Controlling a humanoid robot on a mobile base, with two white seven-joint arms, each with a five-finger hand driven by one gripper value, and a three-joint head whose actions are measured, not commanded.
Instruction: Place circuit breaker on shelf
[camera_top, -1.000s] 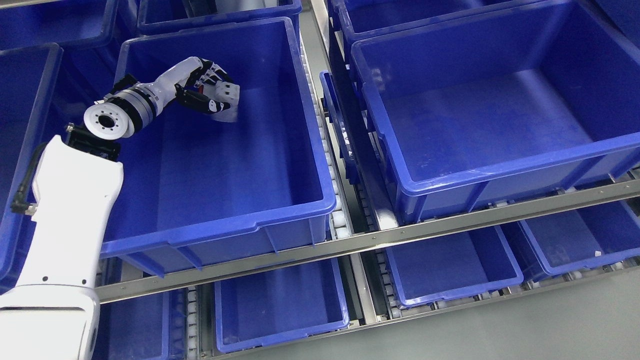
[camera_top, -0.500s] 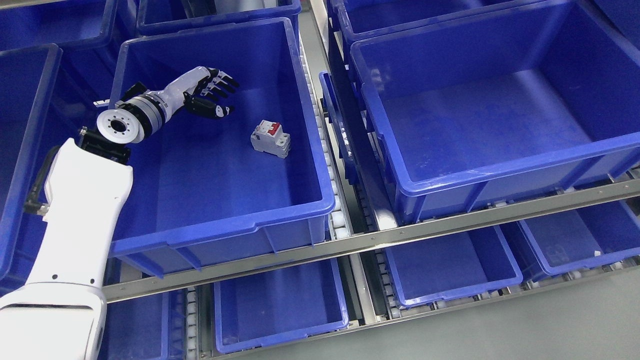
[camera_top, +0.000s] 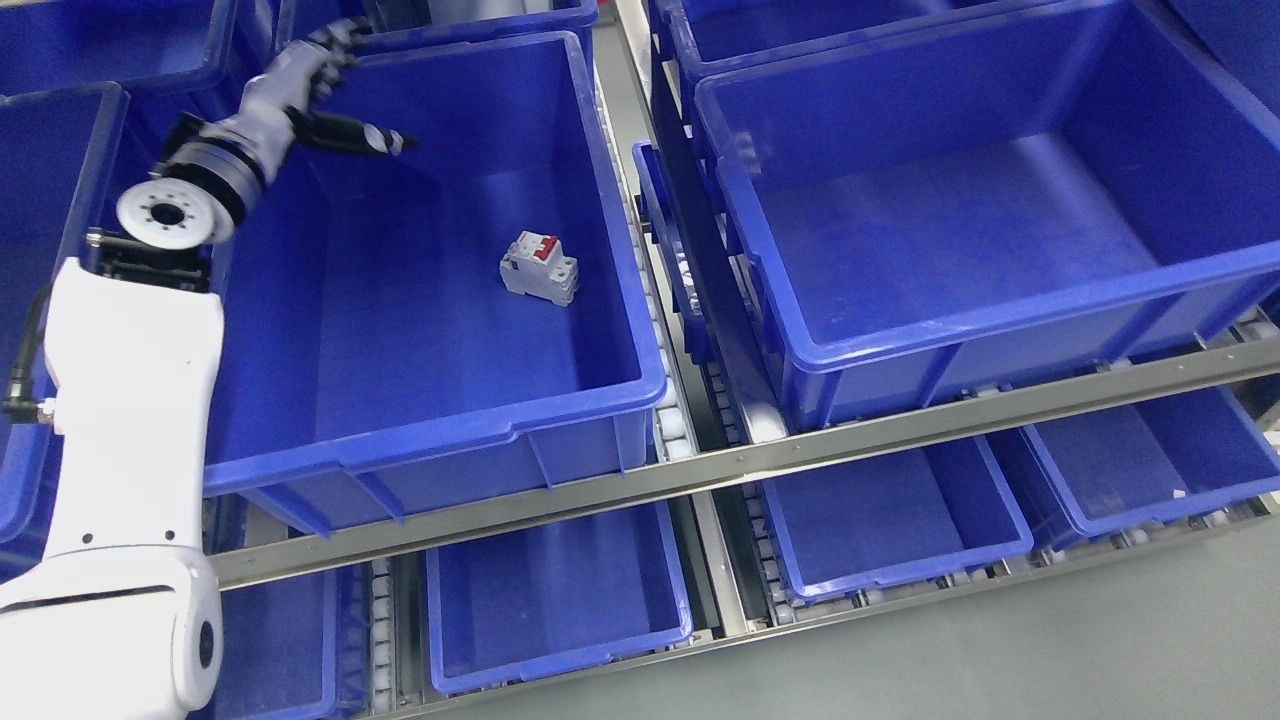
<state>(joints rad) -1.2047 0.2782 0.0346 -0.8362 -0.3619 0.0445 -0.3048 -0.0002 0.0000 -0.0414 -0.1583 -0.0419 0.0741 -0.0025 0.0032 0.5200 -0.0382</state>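
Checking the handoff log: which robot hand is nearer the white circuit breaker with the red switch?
Left. The left hand is open, up by the far left rim of the blue plastic bin, apart from the white circuit breaker on the bin's floor. The right hand is not in view.

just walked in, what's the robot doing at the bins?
The robot is stocking a shelf of blue bins with its left arm. A circuit breaker lies on the floor of the big blue bin on the upper shelf level, toward its right wall, and nothing touches it. The left hand is open and empty, up at the bin's back left corner, well apart from the breaker. The right arm is out of view. The bin behind the big one has something grey-white in it.
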